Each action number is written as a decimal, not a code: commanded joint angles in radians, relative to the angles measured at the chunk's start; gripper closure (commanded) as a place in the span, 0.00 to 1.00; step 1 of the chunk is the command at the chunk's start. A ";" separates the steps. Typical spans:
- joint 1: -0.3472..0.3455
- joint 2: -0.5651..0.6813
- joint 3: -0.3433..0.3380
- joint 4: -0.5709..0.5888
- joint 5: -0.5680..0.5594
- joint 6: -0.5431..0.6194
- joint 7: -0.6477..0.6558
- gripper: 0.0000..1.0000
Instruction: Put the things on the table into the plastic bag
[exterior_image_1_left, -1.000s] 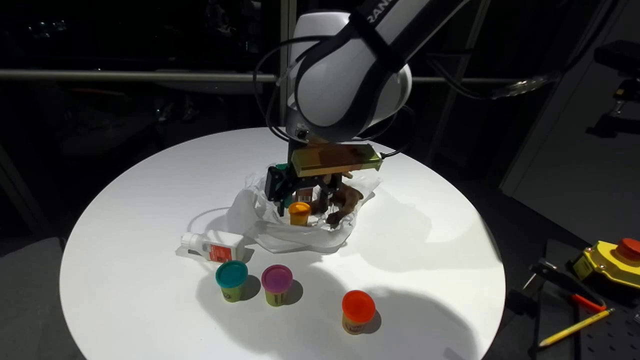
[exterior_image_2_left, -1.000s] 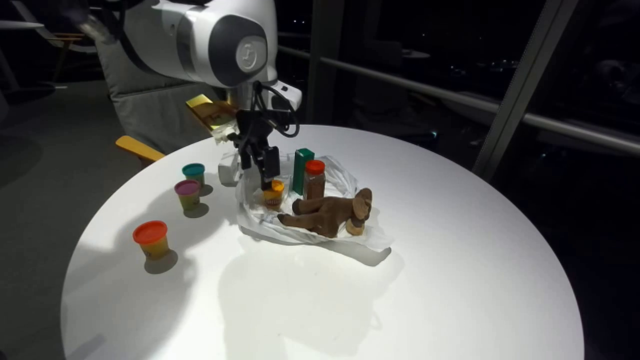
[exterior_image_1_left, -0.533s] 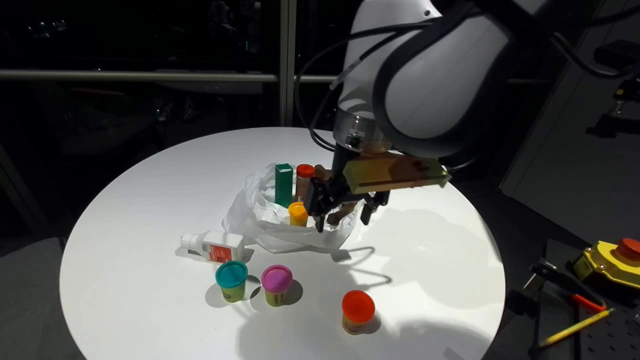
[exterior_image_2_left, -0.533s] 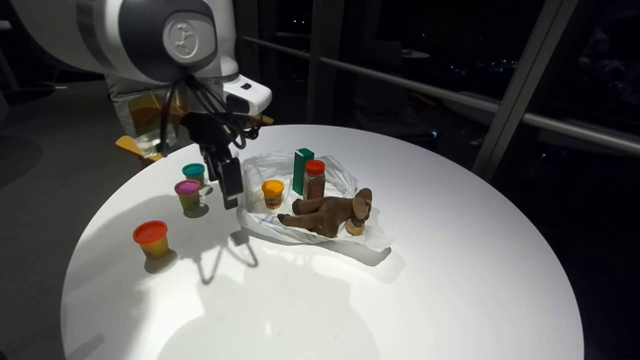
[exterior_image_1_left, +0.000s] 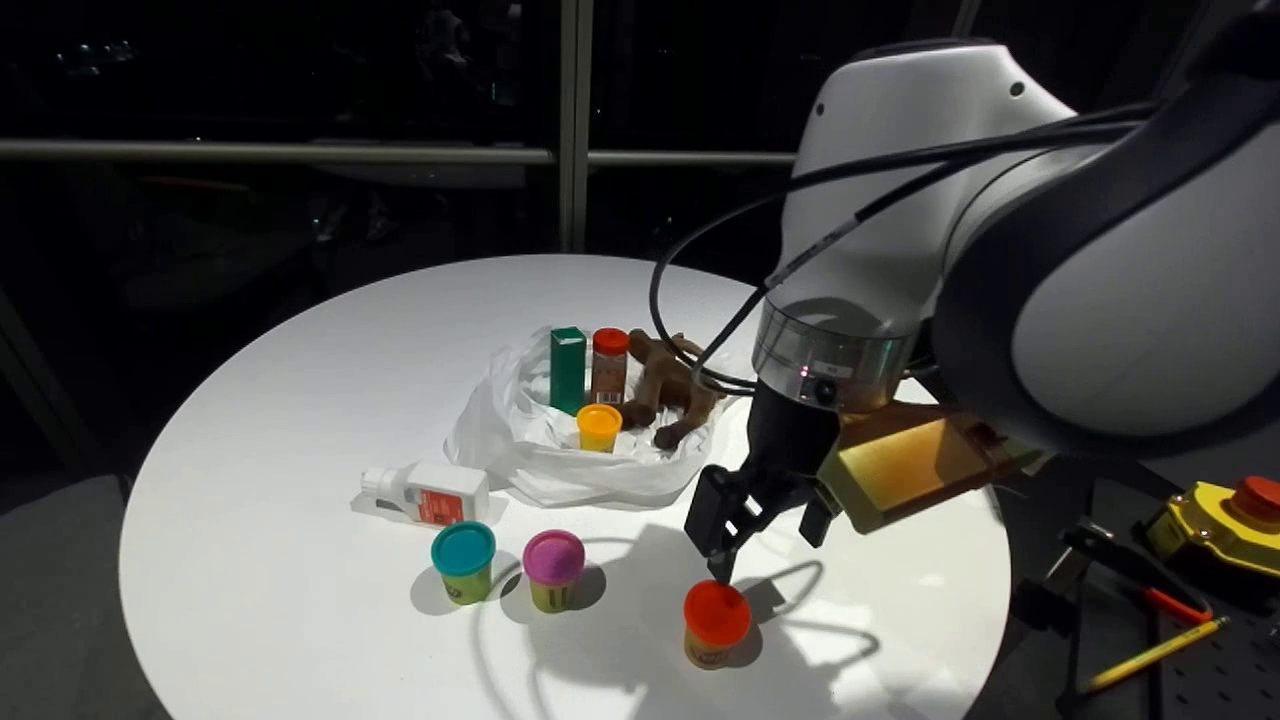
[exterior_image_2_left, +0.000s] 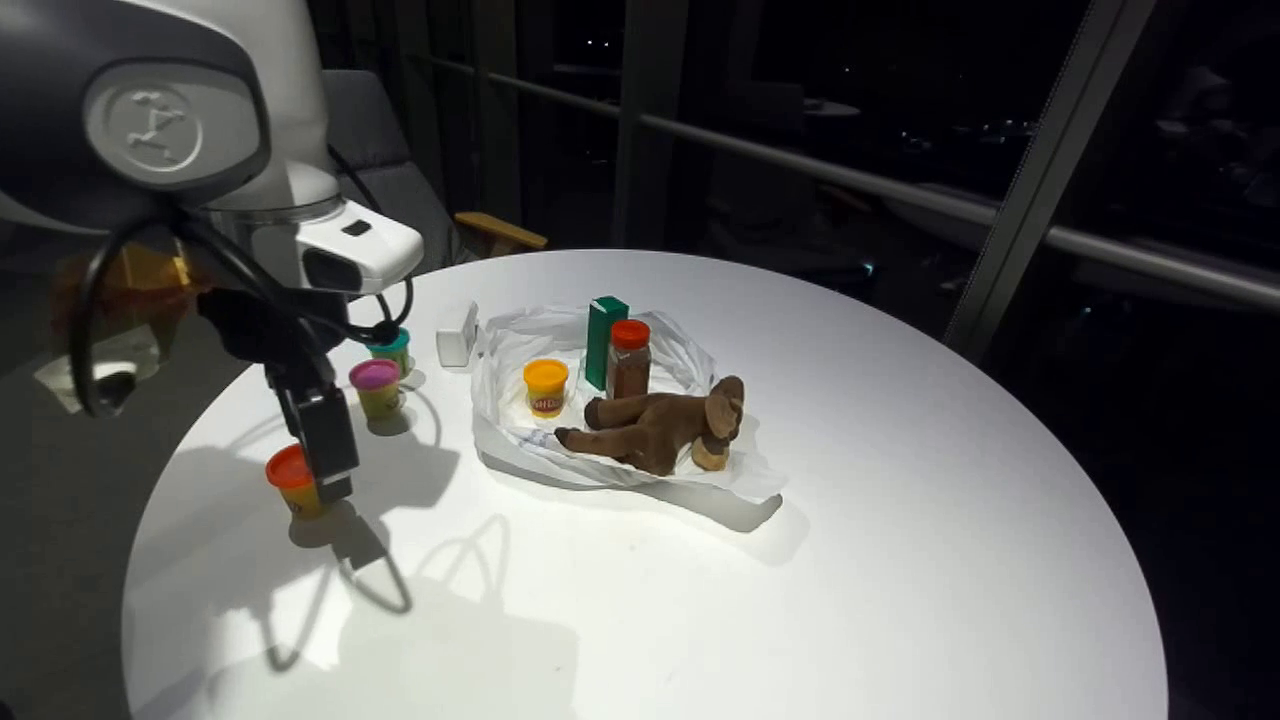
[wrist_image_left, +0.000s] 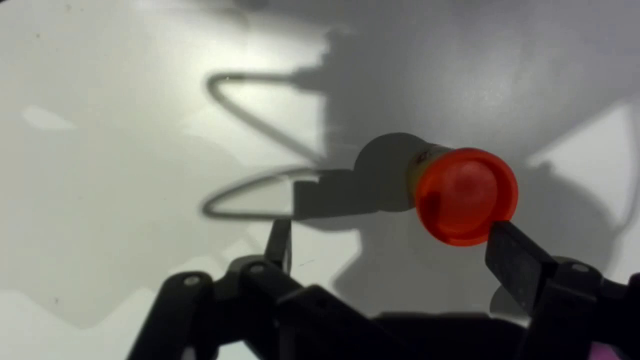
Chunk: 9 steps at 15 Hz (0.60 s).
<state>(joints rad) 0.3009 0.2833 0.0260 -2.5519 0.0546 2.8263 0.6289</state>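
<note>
In the wrist view, the lower edge crops the gripper (wrist_image_left: 390, 235) and a purple shape (wrist_image_left: 602, 352) too cut off to identify. In an exterior view, the gripper covers one side of the red-lidded cup (exterior_image_2_left: 287, 472), and only the base of the white bottle (exterior_image_2_left: 457, 337) shows. In an exterior view, the plastic bag (exterior_image_1_left: 590, 484) hides the foot of the yellow-orange cup (exterior_image_1_left: 598, 430); the bottle's label (exterior_image_1_left: 440, 507) is illegible.

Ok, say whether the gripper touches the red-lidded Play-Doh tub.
Cannot tell: in every view the gripper overlaps the red-lidded Play-Doh tub; none shows contact or gap plainly.
</note>
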 joint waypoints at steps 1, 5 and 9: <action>0.043 -0.047 0.010 -0.053 -0.033 0.064 0.012 0.00; 0.101 -0.018 -0.005 -0.034 -0.083 0.071 0.033 0.00; 0.148 0.033 -0.031 0.007 -0.159 0.055 0.056 0.00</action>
<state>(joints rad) 0.4104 0.2871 0.0232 -2.5707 -0.0512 2.8717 0.6511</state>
